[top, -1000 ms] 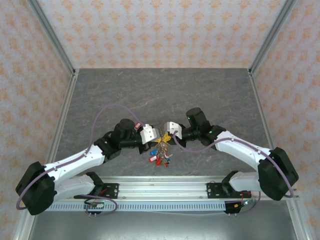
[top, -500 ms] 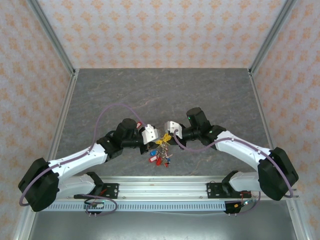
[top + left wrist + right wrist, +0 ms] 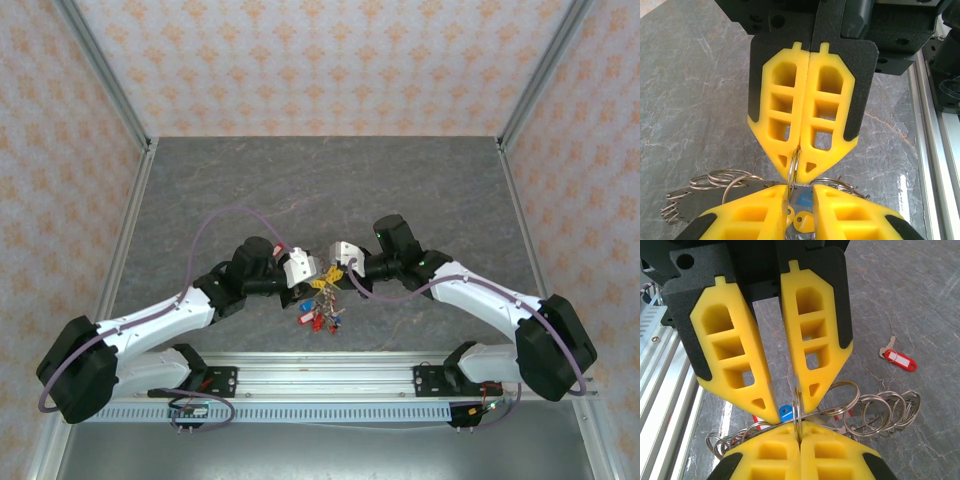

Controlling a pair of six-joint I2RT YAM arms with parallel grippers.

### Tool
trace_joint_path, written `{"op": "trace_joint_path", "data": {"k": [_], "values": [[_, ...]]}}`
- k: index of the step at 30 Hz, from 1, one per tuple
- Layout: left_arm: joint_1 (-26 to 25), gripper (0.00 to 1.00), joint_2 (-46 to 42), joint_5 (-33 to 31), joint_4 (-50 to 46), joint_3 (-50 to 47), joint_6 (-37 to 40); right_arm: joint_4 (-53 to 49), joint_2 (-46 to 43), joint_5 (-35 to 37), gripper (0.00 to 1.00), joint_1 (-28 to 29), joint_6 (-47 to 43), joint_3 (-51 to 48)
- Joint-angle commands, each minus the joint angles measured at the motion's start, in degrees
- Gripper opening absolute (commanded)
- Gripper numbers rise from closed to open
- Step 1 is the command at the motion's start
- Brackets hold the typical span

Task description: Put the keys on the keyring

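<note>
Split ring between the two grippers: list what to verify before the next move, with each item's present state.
1. Right gripper shut on the split ring: ok.
2. Left gripper jaws apart: ok.
3. Left fingers free of the split ring: cannot tell; one tip sits right against it.
4. Key bunch under the grippers lifted off the table: cannot tell.
5. Every key gathered: not ok; a loose key with a red tag lies apart on the table.
</note>
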Motion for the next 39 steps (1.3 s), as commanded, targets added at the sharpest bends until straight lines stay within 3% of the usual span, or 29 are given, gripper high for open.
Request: {"op": "trace_joint_path", "data": {"k": [1, 16, 21, 29, 34, 39], "values": [[0.00, 0.21, -0.91, 1.82, 3.92, 1.02, -0.77, 2.84, -0.07, -2.54, 0.00, -0.08, 0.30, 1.07], [0.05, 0.13, -0.75, 1.17, 6.33, 1.36, -2.97, 0.35, 0.50, -1.22, 0.00, 0.01, -1.02, 1.75], [0.06, 0.00, -0.26, 0.59, 5.90, 1.94, -3.83, -0.08, 0.27, -0.50, 0.00, 0.10, -1.28, 2.06], [0.22, 0.00, -1.66, -2.40, 4.21, 1.12, -3.23, 1.26, -2.88, 2.14, 0.12, 0.07, 1.81, 1.28], [2.24, 0.00, -3.50, -5.83, 3.11, 0.71, -4.14, 6.27, -7.62, 9.86, 0.27, -0.18, 7.84, -0.18], [6.70, 0.00, -7.28, -5.98, 2.60, 1.08, -7.70, 15.71, -8.46, 25.74, 0.29, -0.43, 23.94, -1.60]]}}
